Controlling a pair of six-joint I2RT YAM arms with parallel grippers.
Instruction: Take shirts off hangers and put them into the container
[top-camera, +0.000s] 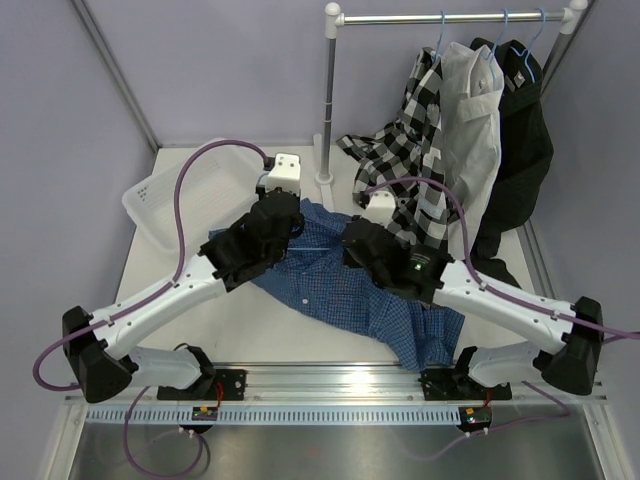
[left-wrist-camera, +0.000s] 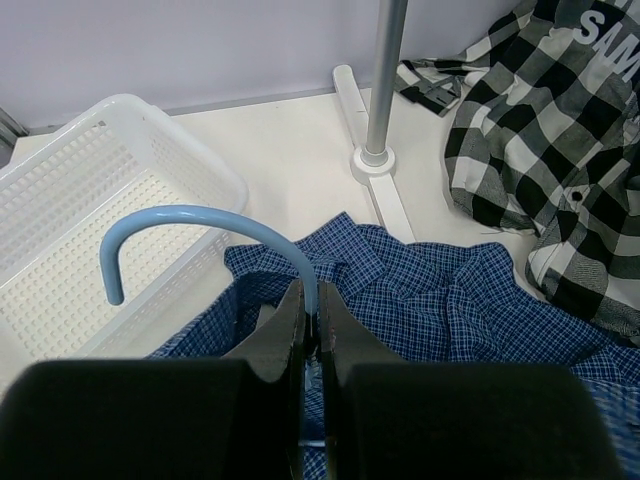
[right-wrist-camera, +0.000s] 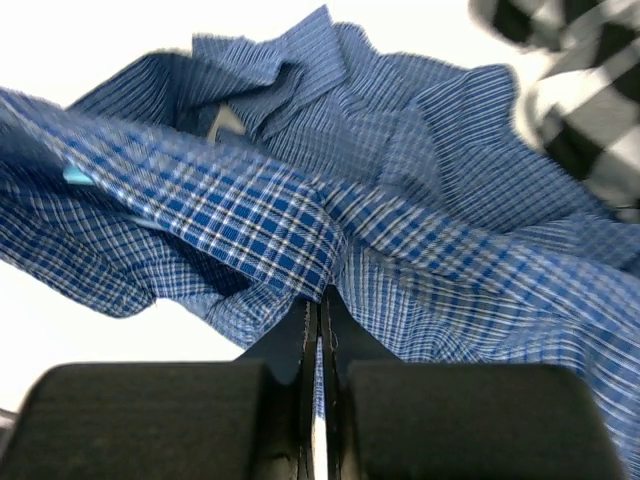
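Left end effector (left-wrist-camera: 312, 300) clenched on thin light-blue wire hanger (left-wrist-camera: 190, 215), right of white perforated plastic basket (left-wrist-camera: 190, 143); right end effector (right-wrist-camera: 320, 305) pinches blue small-check shirt (right-wrist-camera: 250, 220).

- Readable in the left wrist view: white capitals "SAM" (left-wrist-camera: 605, 35), printed large on the black-and-white checked shirt (left-wrist-camera: 540, 130), up in the top right corner (cut off by the picture's edge, so any further letters cannot be told).
- Seen from the right wrist: a pale tag (right-wrist-camera: 225, 122) inside the collar of the blue checked shirt (right-wrist-camera: 450, 180), too blurred to read.
- From the top view: no lettering sharp enough to make out.
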